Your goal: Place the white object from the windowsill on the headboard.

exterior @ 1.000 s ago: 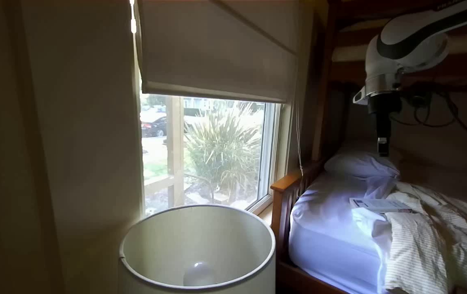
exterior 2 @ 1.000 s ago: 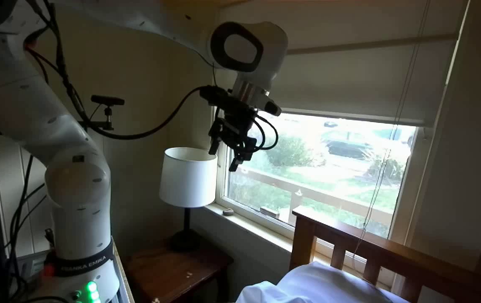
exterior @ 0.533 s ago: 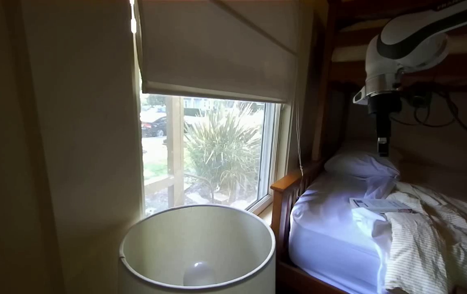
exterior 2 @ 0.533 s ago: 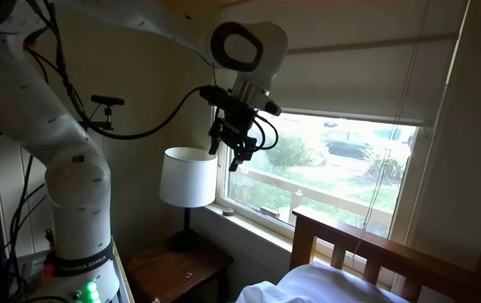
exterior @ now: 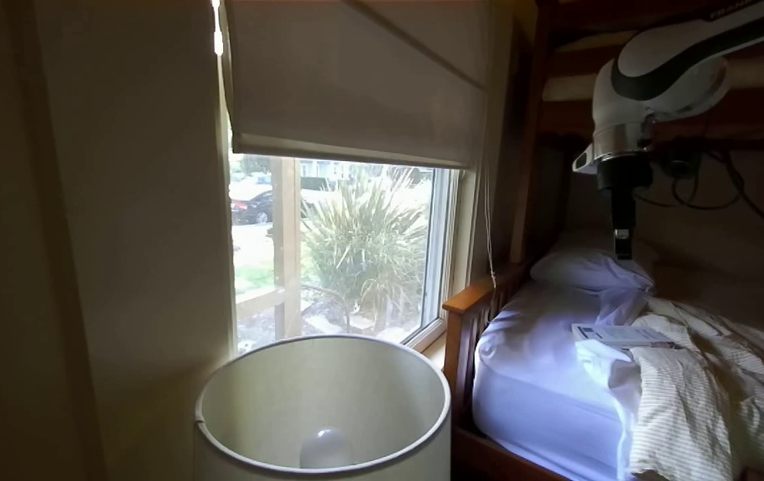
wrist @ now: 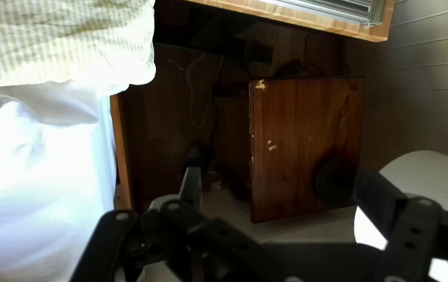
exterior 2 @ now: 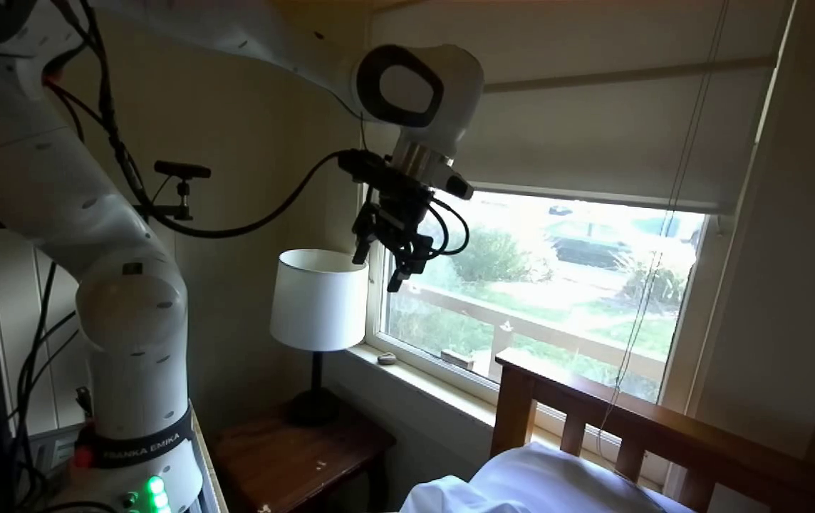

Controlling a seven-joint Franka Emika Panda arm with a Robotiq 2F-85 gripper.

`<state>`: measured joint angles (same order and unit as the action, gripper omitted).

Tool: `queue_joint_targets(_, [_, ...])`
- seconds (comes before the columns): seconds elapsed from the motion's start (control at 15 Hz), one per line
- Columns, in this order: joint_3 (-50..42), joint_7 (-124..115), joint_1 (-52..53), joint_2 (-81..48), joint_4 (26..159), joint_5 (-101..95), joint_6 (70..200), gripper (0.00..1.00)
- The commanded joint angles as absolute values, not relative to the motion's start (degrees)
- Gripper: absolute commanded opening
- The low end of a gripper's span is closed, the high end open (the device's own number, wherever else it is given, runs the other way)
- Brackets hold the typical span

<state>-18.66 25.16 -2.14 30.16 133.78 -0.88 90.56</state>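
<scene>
A small whitish object (exterior 2: 387, 358) lies at the left part of the windowsill (exterior 2: 443, 392), near the lamp. It is out of view in the wrist view and hidden in the exterior view from behind the lamp. The wooden headboard (exterior 2: 593, 390) stands in front of the window's right part; its end post also shows in an exterior view (exterior: 467, 298). My gripper (exterior 2: 377, 273) is open and empty, high above the sill object. In the wrist view my fingers (wrist: 280, 182) are wide apart with nothing between them. In an exterior view the gripper (exterior: 623, 252) shows edge-on.
A white-shaded lamp (exterior 2: 318, 303) stands on a wooden side table (exterior 2: 293, 456) close to the gripper's right finger in the wrist view. A blind (exterior 2: 593, 142) and its cords (exterior 2: 639, 320) hang at the window. The bed (exterior: 542, 374) carries white sheets and a striped cover.
The arm and open gripper have moved slightly down in both exterior views, and slightly left too. The sill object, headboard and lamp have not moved.
</scene>
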Motion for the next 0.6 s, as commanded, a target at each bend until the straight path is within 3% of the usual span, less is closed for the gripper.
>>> queue_joint_targets(0.0, [-15.09, 24.81, -1.65, 29.13, 138.24, 1.92, 96.96, 1.00])
queue_joint_targets(0.53, [-8.98, 23.51, 4.42, 20.76, 148.13, 17.27, 121.17, 1.00])
